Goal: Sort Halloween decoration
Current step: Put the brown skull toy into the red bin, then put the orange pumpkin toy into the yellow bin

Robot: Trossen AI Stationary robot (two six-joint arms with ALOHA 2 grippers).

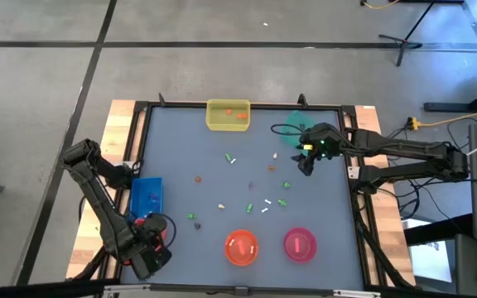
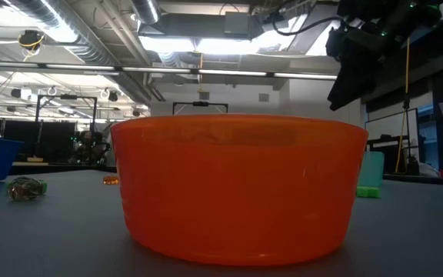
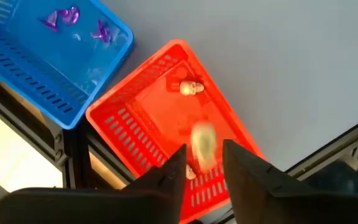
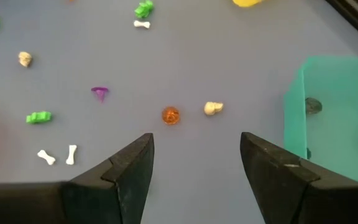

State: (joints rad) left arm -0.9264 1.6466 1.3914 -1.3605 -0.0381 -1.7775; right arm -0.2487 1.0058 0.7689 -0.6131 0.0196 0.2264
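Observation:
My left gripper (image 3: 204, 163) points down over a red basket (image 3: 148, 118) at the table's near left corner, fingers apart. A blurred beige trinket (image 3: 202, 142) shows in the gap, narrower than it and clear of both fingers. A beige skull (image 3: 191, 88) lies in the basket. My right gripper (image 4: 196, 155) hangs open above the table beside the teal basket (image 4: 334, 99). An orange trinket (image 4: 170, 115) and a beige skull (image 4: 212, 108) lie on the table just beyond its fingers. More of the Halloween decoration (image 1: 251, 194) is scattered over the table's middle.
A blue basket (image 3: 48, 56) with purple trinkets stands next to the red one. A yellow basket (image 1: 228, 115) sits at the far edge. An orange bowl (image 1: 241, 247) and a pink bowl (image 1: 300, 243) stand near the front edge. Dark grey trinkets (image 4: 313, 106) lie in the teal basket.

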